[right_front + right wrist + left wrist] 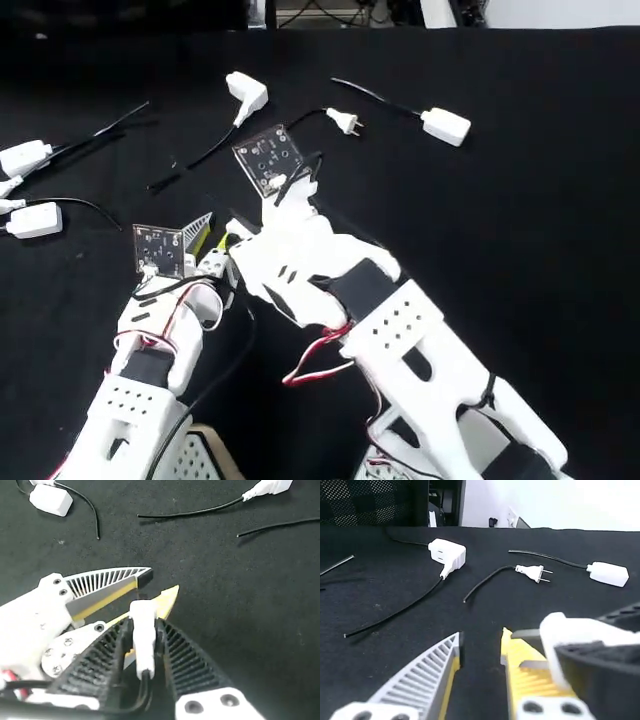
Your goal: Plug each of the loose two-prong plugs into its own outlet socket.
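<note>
My right gripper (144, 624) is shut on a small white plug (143, 635), whose black cord runs back between the black fingers. My left gripper (481, 635) stands open right beside it with nothing between its fingers, and the held plug (570, 630) is next to its yellow finger. In the high view both grippers meet near the table's middle left, left gripper (212, 233) against the held plug (239, 228). Farther back lie a loose two-prong plug (347, 122) (532, 572), a white socket block (446, 126) (608, 573) and a white angled socket (247, 92) (447, 552).
Two more white blocks (35, 220) (25, 157) with black cords lie at the table's left edge; one of them (50, 501) shows in the right wrist view. Loose black cords trail across the black tabletop behind the grippers. The table's right edge is bare.
</note>
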Motion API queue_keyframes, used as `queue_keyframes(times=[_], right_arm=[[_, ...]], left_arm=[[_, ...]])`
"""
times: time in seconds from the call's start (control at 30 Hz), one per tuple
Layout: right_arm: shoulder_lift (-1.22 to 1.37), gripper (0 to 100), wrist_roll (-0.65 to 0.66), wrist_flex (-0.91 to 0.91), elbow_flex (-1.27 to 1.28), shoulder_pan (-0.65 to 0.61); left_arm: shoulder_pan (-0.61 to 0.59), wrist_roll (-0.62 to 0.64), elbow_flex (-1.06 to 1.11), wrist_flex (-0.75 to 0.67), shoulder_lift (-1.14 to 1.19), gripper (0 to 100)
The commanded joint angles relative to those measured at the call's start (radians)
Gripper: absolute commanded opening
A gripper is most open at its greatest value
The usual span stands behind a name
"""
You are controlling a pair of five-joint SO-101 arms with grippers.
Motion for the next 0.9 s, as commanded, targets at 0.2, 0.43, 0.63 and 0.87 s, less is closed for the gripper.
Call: queue_keyframes(times=[0.2, 0.43, 0.63, 0.87], right_arm=[[-0.002, 1.1, -0.008, 0.018, 0.007, -0.009], [-0.002, 1.1, -0.008, 0.044, 0.005, -0.044], [-0.007, 1.1, -0.023, 0.017, -0.002, 0.012], [-0.008, 1.1, -0.121, 0.026, -0.051, 0.106]], left_arm=[[-0.024, -0.005, 0.018, -0.046, -0.012, 15], [-0.024, -0.005, 0.024, -0.035, -0.069, 15], [-0.024, -0.005, 0.025, 0.078, -0.173, 15], [-0.027, -0.008, 0.025, 0.196, -0.276, 15]])
